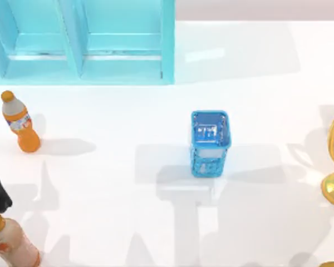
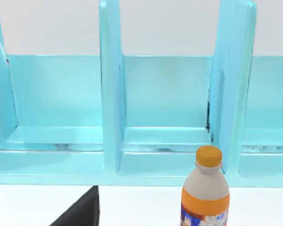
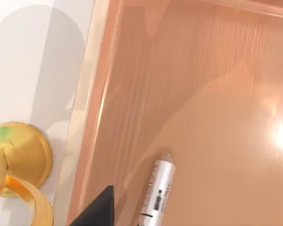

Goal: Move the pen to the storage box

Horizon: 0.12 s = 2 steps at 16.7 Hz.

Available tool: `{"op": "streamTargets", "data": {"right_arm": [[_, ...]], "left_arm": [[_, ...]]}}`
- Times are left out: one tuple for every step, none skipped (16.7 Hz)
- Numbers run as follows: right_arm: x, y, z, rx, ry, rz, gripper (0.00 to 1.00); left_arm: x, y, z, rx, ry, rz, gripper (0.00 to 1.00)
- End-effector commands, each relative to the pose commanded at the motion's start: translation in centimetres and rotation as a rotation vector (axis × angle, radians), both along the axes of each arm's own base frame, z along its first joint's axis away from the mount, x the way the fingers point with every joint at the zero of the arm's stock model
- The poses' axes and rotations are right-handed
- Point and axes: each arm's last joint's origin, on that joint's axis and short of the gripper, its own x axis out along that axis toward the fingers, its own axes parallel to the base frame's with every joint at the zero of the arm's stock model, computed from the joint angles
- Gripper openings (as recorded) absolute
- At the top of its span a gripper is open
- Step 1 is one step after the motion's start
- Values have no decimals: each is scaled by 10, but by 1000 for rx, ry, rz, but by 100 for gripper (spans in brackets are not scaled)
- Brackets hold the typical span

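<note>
The big turquoise compartmented shelf unit [image 1: 83,41] lines the table's far left. Judging by the right wrist view, the task looks nearly done or done: the slim silvery-grey pen [image 3: 159,194] lies on the glossy orange-brown floor of the storage box [image 3: 203,94], beside the golden trophy [image 3: 16,160]. Whether either gripper is open, I cannot tell. The small blue mesh basket [image 1: 210,142] and orange bottle [image 1: 19,122] stand well apart, blocking nothing.
</note>
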Motion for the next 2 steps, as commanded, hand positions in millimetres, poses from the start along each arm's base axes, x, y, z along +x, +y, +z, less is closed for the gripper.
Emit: {"op": "streamTargets", "data": {"right_arm": [[0, 0, 0, 0, 0, 0, 100], [0, 0, 0, 0, 0, 0, 100]], "left_arm": [[0, 0, 0, 0, 0, 0, 100], [0, 0, 0, 0, 0, 0, 100]]}}
